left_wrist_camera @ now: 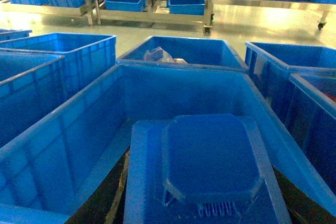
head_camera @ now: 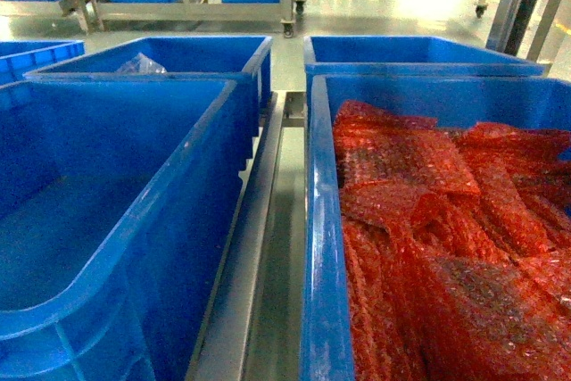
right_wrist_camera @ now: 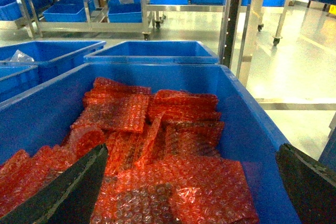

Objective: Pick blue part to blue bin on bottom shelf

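Left wrist view: blue part point(left_wrist_camera: 210, 166), flat with an octagonal raised top, fills the near foreground. Left gripper point(left_wrist_camera: 202, 198) has dark fingers point(left_wrist_camera: 107, 203) showing at both side edges of the part, pressed against it, so the jaws are clamped on it. The part hangs over the near end of the left bin point(left_wrist_camera: 79, 129), above its floor and not touching its walls. That bin holds nothing else.

Right wrist view: right gripper point(right_wrist_camera: 189, 192) has its jaws wide apart, fingers point(right_wrist_camera: 68, 192) at the lower corners, over the near end of the right bin point(right_wrist_camera: 241, 114). Nothing sits between them. The bin is full of red bubble wrap point(right_wrist_camera: 157, 145), in loose overlapping sheets.

Head view: the two bins stand side by side with a steel rail point(head_camera: 268, 247) running between them. Neither gripper shows here.

Behind the left bin, the back left bin point(head_camera: 178, 51) has a clear plastic bag point(head_camera: 138, 64) at its left end. The back right bin point(head_camera: 419, 46) has its contents hidden.

Far off, a steel rack point(head_camera: 178, 11) carries more blue bins.
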Available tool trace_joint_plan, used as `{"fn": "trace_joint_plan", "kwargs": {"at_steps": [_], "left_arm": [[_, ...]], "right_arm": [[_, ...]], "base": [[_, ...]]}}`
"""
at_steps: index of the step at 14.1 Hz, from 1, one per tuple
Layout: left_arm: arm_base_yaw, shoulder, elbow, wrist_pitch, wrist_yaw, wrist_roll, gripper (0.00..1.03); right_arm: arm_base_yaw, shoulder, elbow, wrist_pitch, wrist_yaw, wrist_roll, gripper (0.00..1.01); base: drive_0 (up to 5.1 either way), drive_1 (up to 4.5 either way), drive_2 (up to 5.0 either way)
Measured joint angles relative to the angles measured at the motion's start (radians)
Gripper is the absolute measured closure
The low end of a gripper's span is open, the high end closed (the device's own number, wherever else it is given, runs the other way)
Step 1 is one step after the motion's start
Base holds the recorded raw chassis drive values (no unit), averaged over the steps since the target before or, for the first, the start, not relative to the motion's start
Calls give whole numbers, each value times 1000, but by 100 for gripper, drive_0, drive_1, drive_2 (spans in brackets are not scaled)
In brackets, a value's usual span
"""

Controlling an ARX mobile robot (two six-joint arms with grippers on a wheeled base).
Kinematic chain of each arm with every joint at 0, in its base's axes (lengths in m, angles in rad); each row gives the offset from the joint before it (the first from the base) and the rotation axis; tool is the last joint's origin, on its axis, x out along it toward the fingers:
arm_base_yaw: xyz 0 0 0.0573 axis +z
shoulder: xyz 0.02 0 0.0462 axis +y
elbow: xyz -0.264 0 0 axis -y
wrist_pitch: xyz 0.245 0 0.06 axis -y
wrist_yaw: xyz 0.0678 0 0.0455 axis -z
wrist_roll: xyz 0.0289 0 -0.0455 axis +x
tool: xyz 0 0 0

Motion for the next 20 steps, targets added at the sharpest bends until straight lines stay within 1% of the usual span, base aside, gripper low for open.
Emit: {"fn": "trace_joint_plan", "kwargs": {"at_steps": [3, 4, 5, 6, 7, 8, 10, 11, 12, 13, 14, 15, 16, 17, 18, 20], "left_arm": [[0, 0, 0, 0, 0, 0, 60], [-6, 3, 0, 6, -18, 0, 60], [-69, 58, 6, 69, -177, 0, 60], [-35, 142, 14, 161, -170, 1, 60], [39, 262, 37, 279, -124, 7, 60], [105, 395, 75, 401, -60, 8, 60], [195, 697, 181, 632, 56, 14, 60], [225, 849, 233, 718, 98, 26, 60], [249, 979, 280, 741, 122, 35, 49], [251, 1051, 292, 737, 100, 51, 37], [252, 1059, 287, 729, 97, 60, 24], [252, 1039, 288, 744, 95, 61, 5], [288, 1030, 260, 827, 240, 60, 13], [320, 978, 198, 842, 366, 59, 25], [344, 922, 134, 842, 439, 59, 39], [379, 839, 58, 830, 483, 58, 63]], "right_arm": [[0, 0, 0, 0, 0, 0, 3], [0, 0, 0, 0, 0, 0, 3], [0, 0, 0, 0, 0, 0, 3], [0, 0, 0, 1, -1, 0, 3], [0, 0, 0, -1, 0, 0, 3], [0, 0, 0, 0, 0, 0, 3], [0, 0, 0, 0, 0, 0, 3], [0, 0, 0, 0, 0, 0, 3], [0, 0, 0, 0, 0, 0, 3], [0, 0, 0, 0, 0, 0, 3], [0, 0, 0, 0, 0, 0, 3], [0, 0, 0, 0, 0, 0, 3], [0, 0, 0, 1, 0, 0, 3], [0, 0, 0, 0, 0, 0, 3], [0, 0, 0, 0, 0, 0, 3], [0, 0, 0, 0, 0, 0, 3]], "base": [[0, 0, 0], [0, 0, 0], [0, 0, 0], [0, 0, 0], [0, 0, 0], [0, 0, 0], [0, 0, 0], [0, 0, 0], [0, 0, 0], [0, 0, 0], [0, 0, 0], [0, 0, 0], [0, 0, 0], [0, 0, 0], [0, 0, 0], [0, 0, 0]]}}
